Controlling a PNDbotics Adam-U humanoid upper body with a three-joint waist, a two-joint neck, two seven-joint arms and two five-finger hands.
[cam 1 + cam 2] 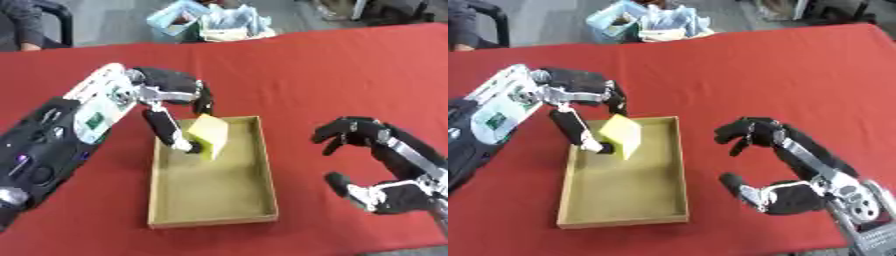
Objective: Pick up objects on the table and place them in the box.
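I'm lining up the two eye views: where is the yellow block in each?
Left eye view: yellow block just left of centre, over the box's far left corner, in the left hand.
Right eye view: yellow block left of centre.
Shared landmark: the box on the red table.

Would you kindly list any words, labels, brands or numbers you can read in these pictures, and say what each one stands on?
None can be read.
The left hand holds a plain yellow block over the box, which bears no marks.
Green patches on the left forearm are too blurred to read.
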